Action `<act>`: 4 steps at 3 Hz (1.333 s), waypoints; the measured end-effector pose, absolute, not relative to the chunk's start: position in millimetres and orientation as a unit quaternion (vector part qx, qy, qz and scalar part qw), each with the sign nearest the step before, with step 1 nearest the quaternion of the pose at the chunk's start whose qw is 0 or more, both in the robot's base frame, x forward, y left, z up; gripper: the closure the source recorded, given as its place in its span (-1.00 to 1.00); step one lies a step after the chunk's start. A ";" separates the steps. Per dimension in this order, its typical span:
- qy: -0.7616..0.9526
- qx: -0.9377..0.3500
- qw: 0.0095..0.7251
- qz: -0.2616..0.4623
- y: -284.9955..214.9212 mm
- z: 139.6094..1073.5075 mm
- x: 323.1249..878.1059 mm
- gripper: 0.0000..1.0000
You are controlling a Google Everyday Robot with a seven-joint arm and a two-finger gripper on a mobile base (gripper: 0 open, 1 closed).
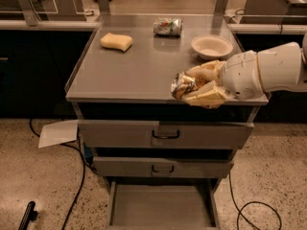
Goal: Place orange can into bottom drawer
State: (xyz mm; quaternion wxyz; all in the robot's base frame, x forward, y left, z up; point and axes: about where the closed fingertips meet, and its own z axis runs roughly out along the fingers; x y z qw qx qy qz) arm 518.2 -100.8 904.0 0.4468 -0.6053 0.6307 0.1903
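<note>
Grey cabinet top point(144, 71) carries a yellow sponge point(116, 41), a silver-green can point(168, 26) and a white bowl point(211, 47), all beyond the fingers. At its front right edge the gripper point(192, 86) has its cream fingers point(207, 98) clamped on the orange can point(179, 84). Well below them, the bottom drawer point(160, 207) stands pulled open.

1 high frontal view of cabinet point(144, 73), claw point(188, 86) right

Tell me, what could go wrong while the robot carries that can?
The end effector grips the small dented orange-brown drinks can over the front edge of the grey cabinet top; it could slip and hit the floor. The shallow grey metal bottom drawer lies open below, narrower than the two handled drawers above, so a careless drop might miss it.
</note>
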 end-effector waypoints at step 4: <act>0.728 -0.385 0.532 0.196 -143.7 722.6 455.3 1.00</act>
